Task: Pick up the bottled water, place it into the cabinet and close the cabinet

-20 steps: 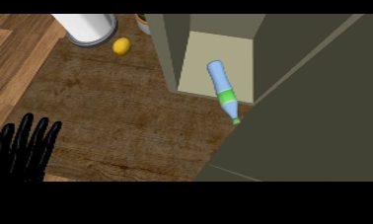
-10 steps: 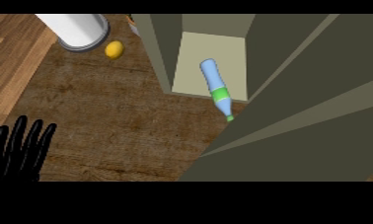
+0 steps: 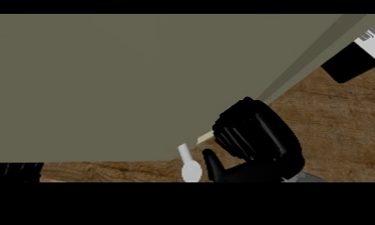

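The olive-grey cabinet door fills most of the head view and hides the cabinet's inside. The bottled water is not visible. My right hand lies against the door's lower right edge, fingers curled, thumb pointing left. A white door handle pokes out just left of that thumb. Only a dark sliver of my left hand shows at the bottom left corner.
The wooden counter shows at the right and in a strip along the bottom. A black object with a white piece above it sits at the upper right edge.
The door has swung across the view, covering the cabinet opening, the bottle, the white cylinder and the yellow fruit. My right hand has come into view at the door's edge.
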Robot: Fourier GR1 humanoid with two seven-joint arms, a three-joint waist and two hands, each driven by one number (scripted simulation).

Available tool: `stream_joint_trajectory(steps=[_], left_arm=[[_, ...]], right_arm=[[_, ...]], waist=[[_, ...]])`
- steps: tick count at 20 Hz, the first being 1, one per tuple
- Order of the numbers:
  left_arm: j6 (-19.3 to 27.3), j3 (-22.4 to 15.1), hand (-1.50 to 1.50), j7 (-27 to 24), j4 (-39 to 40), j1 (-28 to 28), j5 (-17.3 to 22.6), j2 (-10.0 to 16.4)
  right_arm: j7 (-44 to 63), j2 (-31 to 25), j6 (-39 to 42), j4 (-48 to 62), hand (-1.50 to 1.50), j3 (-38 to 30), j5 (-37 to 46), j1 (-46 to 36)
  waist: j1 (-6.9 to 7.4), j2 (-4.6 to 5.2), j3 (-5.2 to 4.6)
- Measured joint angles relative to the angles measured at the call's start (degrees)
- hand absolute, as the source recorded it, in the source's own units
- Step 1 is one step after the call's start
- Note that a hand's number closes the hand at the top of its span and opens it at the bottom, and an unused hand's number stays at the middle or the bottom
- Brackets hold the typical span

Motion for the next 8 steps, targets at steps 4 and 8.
stream_joint_trajectory(steps=[4,8], left_arm=[[-0.1,-0.1,-1.50,0.3,0.3,-0.1,-0.2,-0.1],[-0.2,0.2,-1.50,0.4,1.0,0.0,-0.1,-0.3]], right_arm=[[-0.7,0.5,-6.8,11.3,1.50,-3.4,-1.6,-12.3],[-3.1,0.7,-11.6,23.2,1.50,-5.6,-4.6,-23.9]], waist=[[0.04,-0.14,0.19],[-0.59,-0.46,0.43]])
